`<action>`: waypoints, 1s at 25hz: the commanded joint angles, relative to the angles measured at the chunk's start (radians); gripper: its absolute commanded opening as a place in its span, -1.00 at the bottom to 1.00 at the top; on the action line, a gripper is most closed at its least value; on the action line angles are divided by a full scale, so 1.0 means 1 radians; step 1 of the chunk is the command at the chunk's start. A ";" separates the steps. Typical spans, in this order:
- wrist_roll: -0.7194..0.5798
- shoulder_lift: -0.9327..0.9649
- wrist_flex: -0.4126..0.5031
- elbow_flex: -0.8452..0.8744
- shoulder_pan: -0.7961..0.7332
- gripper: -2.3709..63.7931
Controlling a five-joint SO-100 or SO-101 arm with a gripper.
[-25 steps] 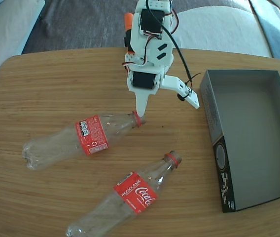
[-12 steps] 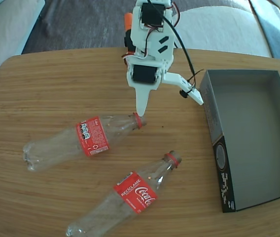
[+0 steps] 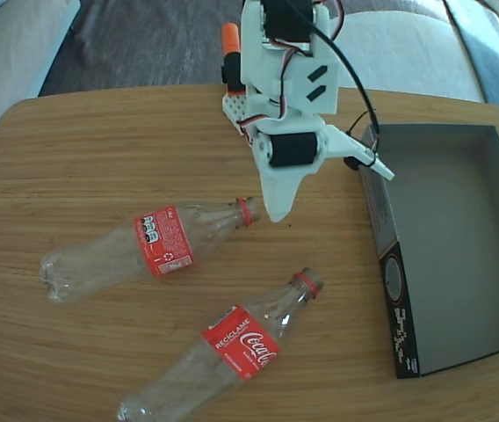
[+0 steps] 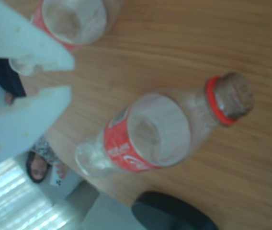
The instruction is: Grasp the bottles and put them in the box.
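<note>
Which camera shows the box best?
The fixed view: the whole box shows there, open and with nothing in it, on the table's right side. The wrist view shows none of it, only the bottles and the gripper.

My arm [image 3: 280, 61] reaches forward from the table's far edge, wrist pitched downward. My gripper [image 3: 320, 189] hangs with jaws spread wide, one finger [image 3: 278, 198] pointing down, the other finger [image 3: 364, 158] splayed right, gripping nothing.

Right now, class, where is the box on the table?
In the fixed view the box sits open and empty at the table's right side, right of both bottles, with the claw beside its upper-left corner.
</note>
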 commanded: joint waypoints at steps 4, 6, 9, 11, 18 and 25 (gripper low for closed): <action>-0.158 -0.183 0.003 -0.170 -0.083 -0.94; -0.221 -0.232 0.003 -0.183 -0.118 -0.94; -0.288 -0.301 0.003 -0.210 -0.169 -0.94; -0.307 -0.339 0.005 -0.245 -0.192 -0.89; -0.299 -0.454 0.071 -0.351 -0.202 -0.09; -0.299 -0.492 0.107 -0.357 -0.196 0.10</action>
